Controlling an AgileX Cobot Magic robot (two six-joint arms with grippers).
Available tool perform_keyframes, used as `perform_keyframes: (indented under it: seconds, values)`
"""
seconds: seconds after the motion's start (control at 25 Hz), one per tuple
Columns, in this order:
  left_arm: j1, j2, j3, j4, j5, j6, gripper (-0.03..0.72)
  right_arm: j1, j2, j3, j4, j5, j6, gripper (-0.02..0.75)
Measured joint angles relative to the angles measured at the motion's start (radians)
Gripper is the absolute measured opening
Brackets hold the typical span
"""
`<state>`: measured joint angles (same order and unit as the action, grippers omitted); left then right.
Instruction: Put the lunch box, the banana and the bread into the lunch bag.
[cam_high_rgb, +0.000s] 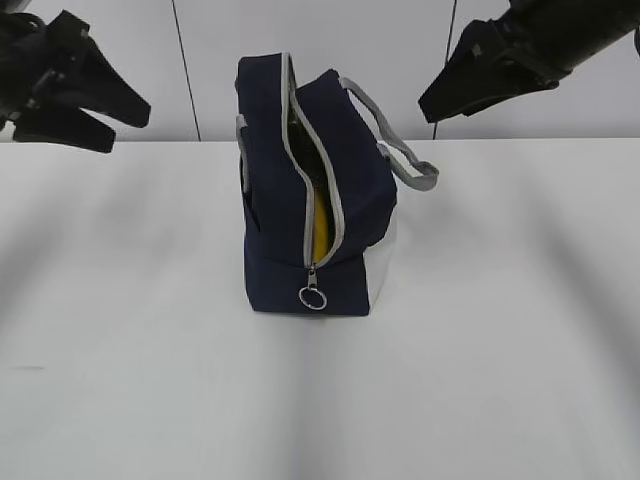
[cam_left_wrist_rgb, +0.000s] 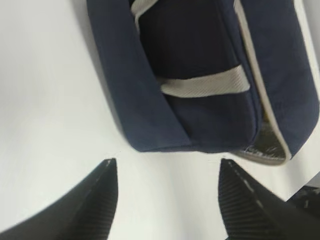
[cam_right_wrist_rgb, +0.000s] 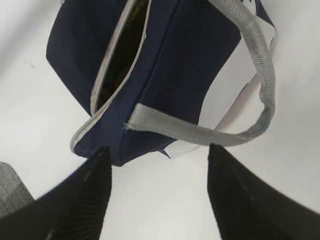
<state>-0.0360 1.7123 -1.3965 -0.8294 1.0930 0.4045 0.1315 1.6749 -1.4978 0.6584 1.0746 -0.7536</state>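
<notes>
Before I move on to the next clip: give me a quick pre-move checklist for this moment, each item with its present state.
1. Lunch bag standing on the table: ok.
2. Zipper open, ring pull at the bottom: ok.
3. Banana inside, yellow showing through the slit: ok.
4. Lunch box and bread inside: cannot tell, interior hidden.
5. Left gripper open and empty, clear of the bag: ok.
6. Right gripper open and empty, grey handle not caught: ok.

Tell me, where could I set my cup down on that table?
Bare table lies in front of the bag, and wide on both its sides. It is crowded only in the middle, where the bag stands with its strap hanging right. Both grippers hang above, open.
</notes>
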Motion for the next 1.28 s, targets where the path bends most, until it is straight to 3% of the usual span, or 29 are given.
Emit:
perform_keyframes:
  seconds: [0.24,0.4,0.52,0.72,0.84,1.04,1.28]
  values:
    - [0.0,-0.074,0.0,0.176,0.065,-0.082,0.454,0.0,-0.082,0.17,0.002,-0.065,0.017,0.474]
    - [-0.002,-0.109,0.0,0.218,0.077,-0.112,0.454,0.025,-0.194,0.371,0.009,-0.279,0.011,0.474]
    - [-0.034,-0.121,0.0,0.23,0.081,-0.118,0.452,0.099,-0.288,0.518,0.066,-0.487,-0.066,0.474]
    - [-0.108,-0.121,0.0,0.258,0.083,-0.13,0.451,0.239,-0.33,0.71,0.34,-0.743,-0.331,0.474]
    - [-0.132,-0.126,0.0,0.293,0.083,-0.15,0.45,0.279,-0.33,0.785,0.567,-0.806,-0.543,0.474]
    - [-0.136,-0.128,0.0,0.312,0.083,-0.159,0.448,0.282,-0.302,0.844,0.979,-0.7,-0.974,0.474]
    - [-0.136,-0.128,0.0,0.312,0.083,-0.161,0.447,0.28,-0.229,0.845,1.104,-0.524,-1.164,0.474]
